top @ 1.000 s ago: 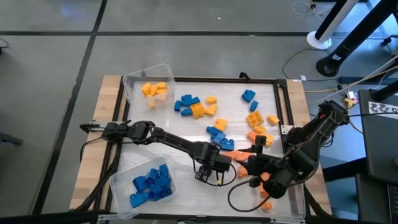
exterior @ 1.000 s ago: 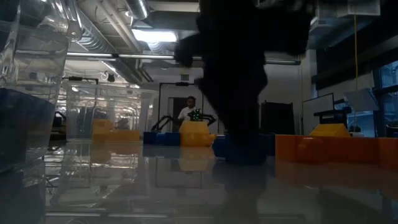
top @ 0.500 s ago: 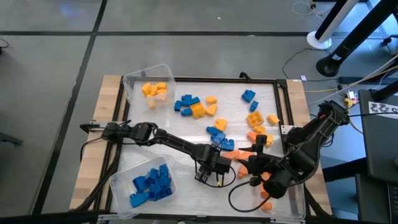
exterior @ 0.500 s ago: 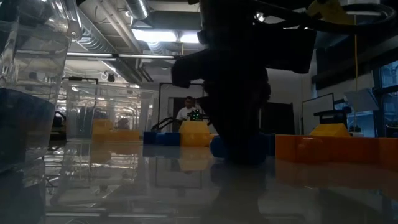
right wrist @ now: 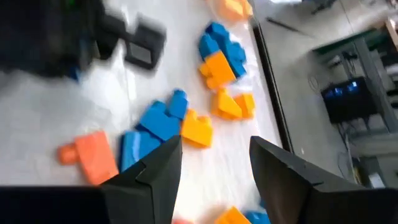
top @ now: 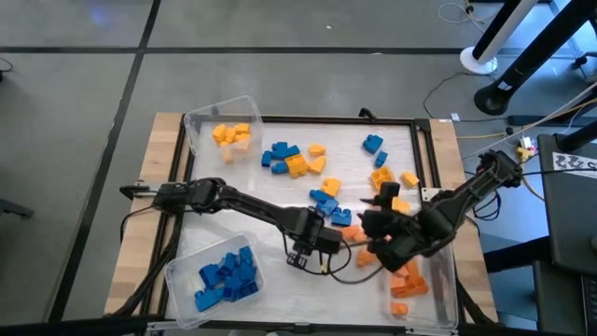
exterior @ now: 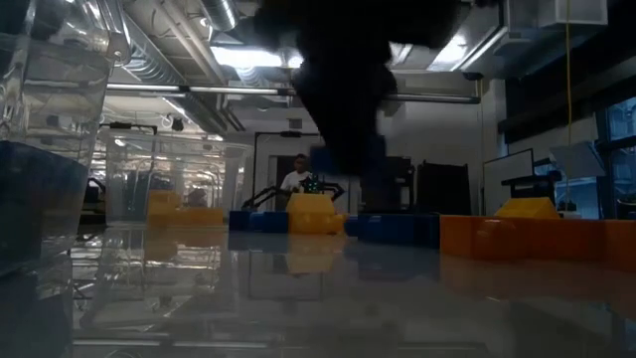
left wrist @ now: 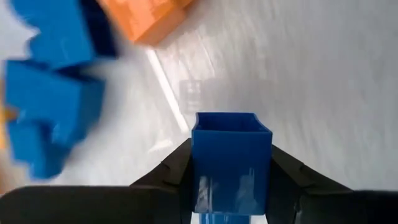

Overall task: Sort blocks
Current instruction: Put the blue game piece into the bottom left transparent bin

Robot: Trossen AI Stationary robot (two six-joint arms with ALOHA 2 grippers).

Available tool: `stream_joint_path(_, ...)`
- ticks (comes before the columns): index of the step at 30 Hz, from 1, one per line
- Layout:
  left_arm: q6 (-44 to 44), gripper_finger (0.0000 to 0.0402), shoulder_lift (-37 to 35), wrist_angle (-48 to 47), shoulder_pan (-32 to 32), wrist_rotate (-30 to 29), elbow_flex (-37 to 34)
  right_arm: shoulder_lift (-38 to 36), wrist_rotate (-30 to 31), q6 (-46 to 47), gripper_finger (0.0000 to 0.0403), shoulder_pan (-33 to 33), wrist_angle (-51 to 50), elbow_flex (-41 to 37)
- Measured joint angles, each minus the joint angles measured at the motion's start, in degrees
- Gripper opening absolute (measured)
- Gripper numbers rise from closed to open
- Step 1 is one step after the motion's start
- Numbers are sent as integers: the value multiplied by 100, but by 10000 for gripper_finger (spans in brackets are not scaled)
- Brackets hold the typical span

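Where bare white table (top: 266,252) lies around it, left tool (left wrist: 231,180) pinching a blue block (left wrist: 231,163), right tool (right wrist: 211,163) spread.

No readable text, labels, brands or numbers in any view. Only a black-and-white patterned marker (top: 576,161) on the dark surface right of the tabletop (top: 166,154); nothing legible on it.

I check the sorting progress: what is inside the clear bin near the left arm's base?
The clear bin holds only blue blocks, piled together. Any pieces under the pile are covered, so an exact count is not possible.
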Motion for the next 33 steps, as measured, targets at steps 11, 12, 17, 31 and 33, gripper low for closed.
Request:
stream_joint_path(11,-1509,117,-1604,-1524,-370,-40,6,0,-231,-220,191,-819,-525,0)
stream_joint_path(12,-1741,117,-1761,-1675,-459,-40,5,0,-277,-278,191,-878,-508,0)
stream_joint_path(17,-2657,135,-2352,-1939,-1095,56,-1,0,-599,-480,191,-1224,-330,0)
stream_joint_path(31,-4250,144,-2427,-1979,-2935,-563,-22,0,-898,-1048,191,-1845,9,0)
stream_joint_path(33,-4555,150,-2435,-1983,-3034,-672,-22,0,-900,-1048,191,-1841,9,0)
